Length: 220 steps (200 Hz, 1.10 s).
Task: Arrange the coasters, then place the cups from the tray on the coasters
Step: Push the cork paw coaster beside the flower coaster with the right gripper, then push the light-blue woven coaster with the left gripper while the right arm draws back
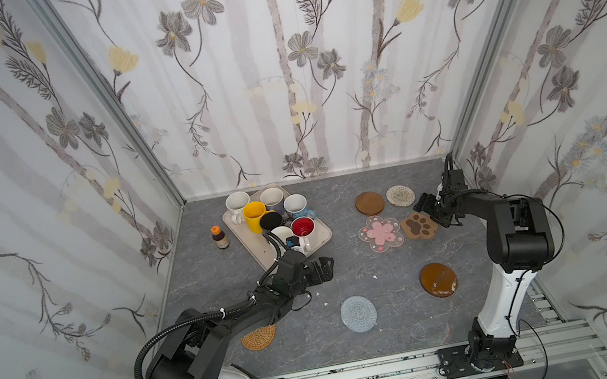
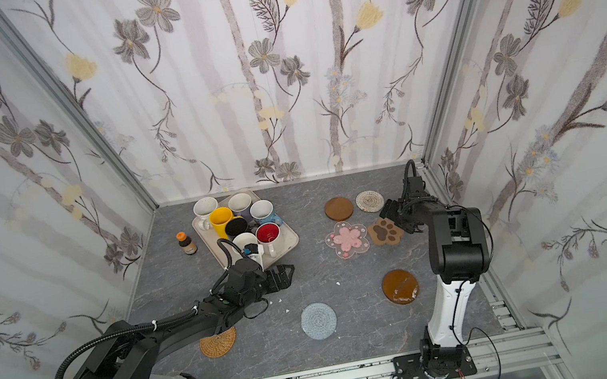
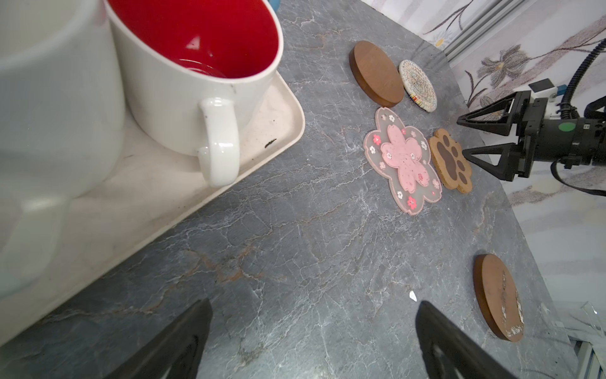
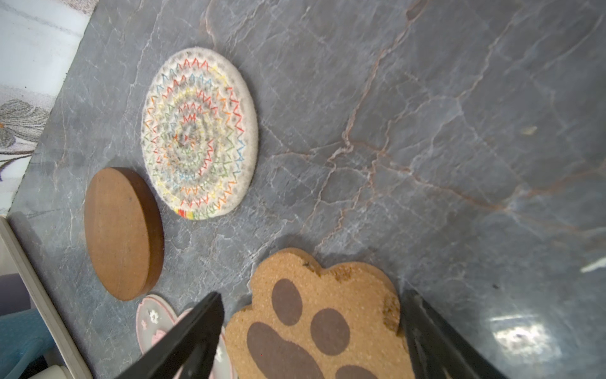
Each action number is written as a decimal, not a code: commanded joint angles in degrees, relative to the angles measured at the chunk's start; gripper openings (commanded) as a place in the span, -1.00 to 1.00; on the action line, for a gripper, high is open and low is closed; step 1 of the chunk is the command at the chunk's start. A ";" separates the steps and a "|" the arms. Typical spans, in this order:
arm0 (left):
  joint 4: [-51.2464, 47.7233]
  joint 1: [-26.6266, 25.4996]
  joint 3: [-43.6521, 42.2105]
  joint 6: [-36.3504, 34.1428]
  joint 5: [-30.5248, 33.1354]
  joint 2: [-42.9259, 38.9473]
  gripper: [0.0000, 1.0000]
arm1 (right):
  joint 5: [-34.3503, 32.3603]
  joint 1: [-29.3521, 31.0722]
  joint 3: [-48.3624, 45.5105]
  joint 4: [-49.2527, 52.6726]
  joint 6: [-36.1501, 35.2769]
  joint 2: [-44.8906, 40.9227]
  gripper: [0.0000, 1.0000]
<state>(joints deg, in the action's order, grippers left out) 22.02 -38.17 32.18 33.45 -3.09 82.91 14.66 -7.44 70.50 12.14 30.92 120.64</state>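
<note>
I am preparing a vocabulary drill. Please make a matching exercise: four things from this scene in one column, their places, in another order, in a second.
1. paw coaster
2. rattan coaster
3. red-lined mug
4. orange-capped bottle

A. standing on the tray
B. on the table, left of the tray in both top views
C. partly under the left arm
D. between the right gripper's open jaws

Pairs: 1-D, 2-C, 3-A, 4-B

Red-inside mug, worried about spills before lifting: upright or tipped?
Upright: the red-inside mug stands on the tray, mouth up.
</note>
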 commanded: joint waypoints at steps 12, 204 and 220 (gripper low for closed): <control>-0.80 -0.06 -1.14 0.15 -1.23 -1.98 1.00 | -2.08 0.17 -0.35 -2.56 0.65 -2.47 0.72; -32.39 -23.39 6.29 1.37 7.29 -6.56 0.09 | -0.52 10.09 -29.29 -14.17 0.19 -42.70 0.73; -33.95 -24.56 8.50 0.92 7.57 -2.30 0.01 | 0.29 10.08 -33.58 -17.68 1.46 -46.16 0.74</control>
<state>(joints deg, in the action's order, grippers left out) -7.84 -61.10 37.87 34.30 2.59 75.92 13.08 2.57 42.04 0.89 31.05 78.32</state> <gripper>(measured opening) 0.541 0.865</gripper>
